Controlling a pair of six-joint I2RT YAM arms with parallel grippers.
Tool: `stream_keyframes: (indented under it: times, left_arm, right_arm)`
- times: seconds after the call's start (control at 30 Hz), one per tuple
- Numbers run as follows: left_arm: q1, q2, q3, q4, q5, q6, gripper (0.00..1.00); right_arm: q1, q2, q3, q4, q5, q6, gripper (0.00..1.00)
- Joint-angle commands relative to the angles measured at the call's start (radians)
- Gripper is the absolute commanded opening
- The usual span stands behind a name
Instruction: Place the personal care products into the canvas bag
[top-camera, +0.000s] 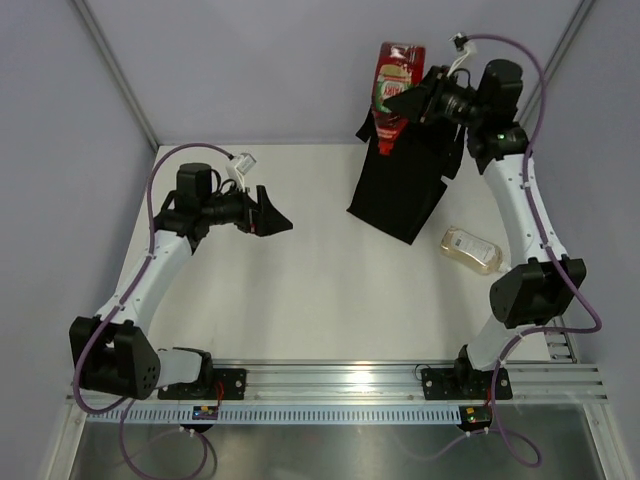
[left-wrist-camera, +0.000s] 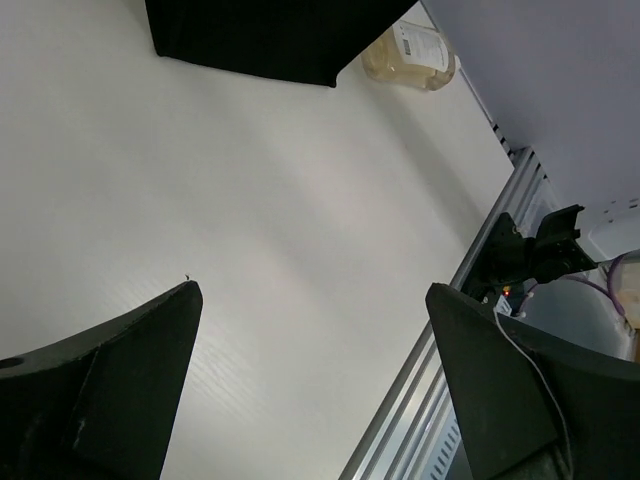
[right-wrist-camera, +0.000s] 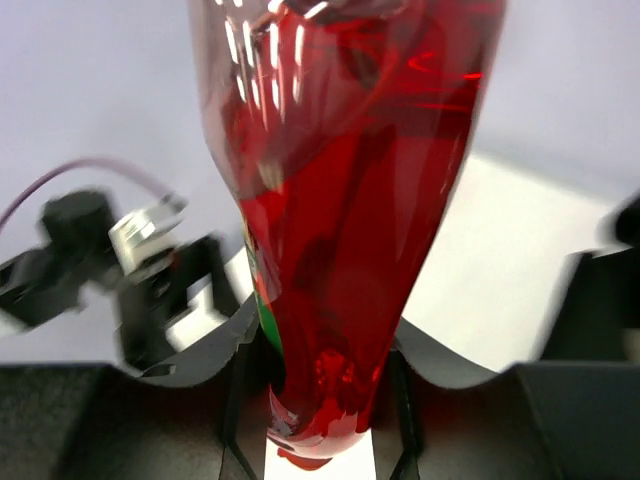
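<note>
Progress looks partway at best from where I sit. My right tool (top-camera: 405, 103) is clamped on the red bottle (top-camera: 397, 80). The right wrist view shows its fingers on either side of the bottle's narrow end, with the wider body standing away from them. The bottle is held up in the air over the far end of the black canvas bag (top-camera: 400, 195), which lies toward the far right corner of the desk (top-camera: 300, 300), so I judge this item to be on its way in but not yet released. My left tool (top-camera: 270, 215) has its fingers spread wide with nothing between them, and it hovers over the left half of the desk, well apart from the bag. One clear beige bottle (top-camera: 472, 250) lies on its side near the right edge, just beside the bag's near corner, so that one is plainly left to do. The inside of the bag is hidden from all three cameras, so I cannot tell how many products are already in it. What remains, as I read it, is lowering and letting go of the red bottle, then fetching the beige one.
</note>
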Motion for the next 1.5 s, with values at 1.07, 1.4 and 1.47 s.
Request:
stream_keyframes:
  times: [1.07, 1.4, 1.47]
  left_arm:
    - [0.004, -0.361, -0.228, -0.1, -0.093, 0.149, 0.99]
    - [0.004, -0.441, -0.258, -0.08, -0.104, 0.141, 0.99]
    - [0.004, -0.453, -0.278, -0.065, -0.104, 0.138, 0.99]
  right_arm:
    - [-0.113, -0.12, 0.13, -0.525, 0.341, -0.759, 0.99]
    - [-0.381, -0.412, -0.131, -0.815, 0.137, -1.056, 0.99]
    - [-0.402, -0.409, -0.193, -1.076, 0.118, -1.408, 0.99]
